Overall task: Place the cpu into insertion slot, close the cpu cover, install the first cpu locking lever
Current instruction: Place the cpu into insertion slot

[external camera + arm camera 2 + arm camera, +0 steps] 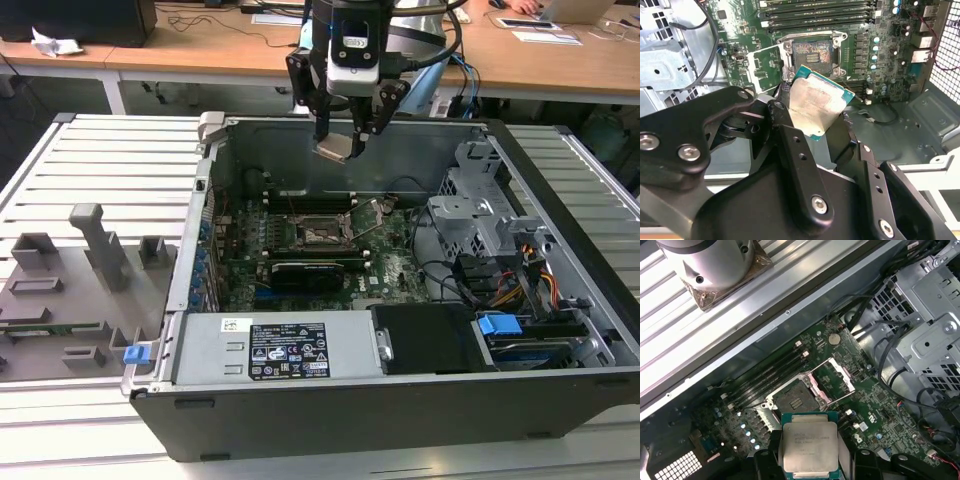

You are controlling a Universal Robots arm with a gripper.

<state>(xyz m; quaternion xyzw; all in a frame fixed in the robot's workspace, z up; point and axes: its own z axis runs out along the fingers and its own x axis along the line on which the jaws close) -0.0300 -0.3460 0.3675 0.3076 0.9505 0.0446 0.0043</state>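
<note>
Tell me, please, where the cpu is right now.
In the exterior view the cpu hangs in the gripper above the open case, clear of the insertion slot below.

Bright, even room light; glare washes the chip point(815, 105) pale in the second wrist view, and the inside of the case point(400, 412) shows clearly.

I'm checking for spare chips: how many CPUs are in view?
1. The cpu is clamped in the gripper, above the open case. The insertion slot is bare, with no chip in it. None seems hidden.
</note>
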